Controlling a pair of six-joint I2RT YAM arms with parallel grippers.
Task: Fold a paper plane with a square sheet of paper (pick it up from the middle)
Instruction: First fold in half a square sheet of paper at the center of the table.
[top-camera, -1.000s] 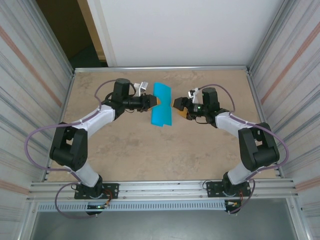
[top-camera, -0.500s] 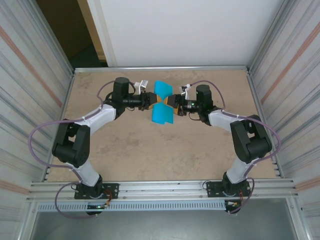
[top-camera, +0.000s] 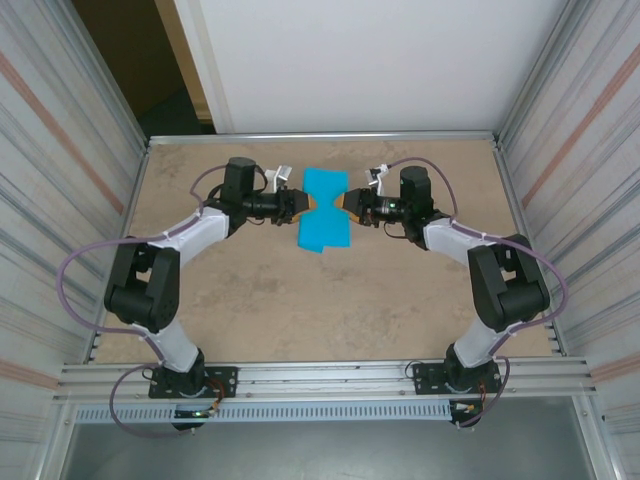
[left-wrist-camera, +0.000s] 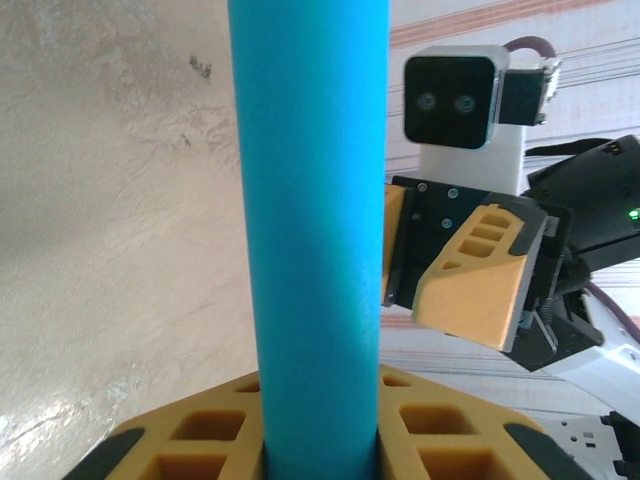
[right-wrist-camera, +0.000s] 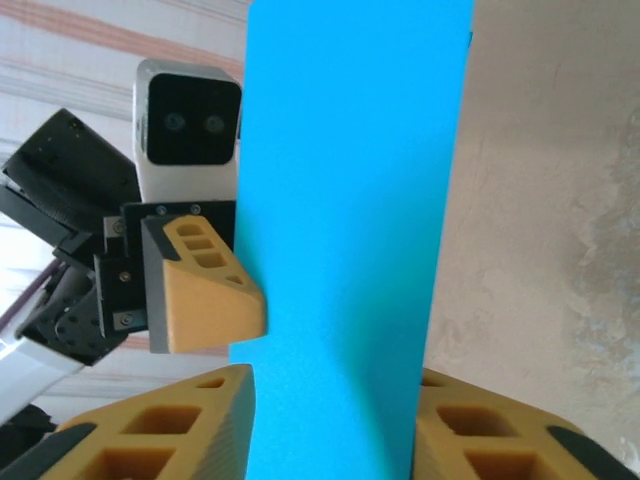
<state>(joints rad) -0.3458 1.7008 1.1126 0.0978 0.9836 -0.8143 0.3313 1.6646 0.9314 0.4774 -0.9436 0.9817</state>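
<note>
Seen from above, the sheet of paper (top-camera: 323, 228), bright turquoise and folded to a narrow oblong, sat over the far middle of the worktop (top-camera: 250, 300). Its long side ran near to far and its outline was drawn in to a waist halfway along. The left fingers (top-camera: 303, 204) came in at that waist from the left and the right fingers (top-camera: 346, 204) from the right, tips facing each other with only the narrowed paper between them. Whether the paper's near end touched the worktop could not be told from this height. In the left wrist view, the paper (left-wrist-camera: 310, 220) rose as a smooth upright blue band from between the left fingers (left-wrist-camera: 235, 400), whose yellow pads stood close against it on either side, clamped on it. Just right of the band, the right fingers (left-wrist-camera: 478, 285) showed as a yellow wedge, with a second yellow pad partly hidden behind the paper's edge. The right arm's camera housing (left-wrist-camera: 452, 100), white, sat above them. In the right wrist view, the paper (right-wrist-camera: 345, 200) was a wider flat band, leaning slightly, between the right fingers (right-wrist-camera: 470, 410), which were still closing on it. The left fingers (right-wrist-camera: 205, 295) met the paper's left edge below the left arm's camera housing (right-wrist-camera: 190, 125), and pale mottled worktop (right-wrist-camera: 540, 250) lay to the right.
</note>
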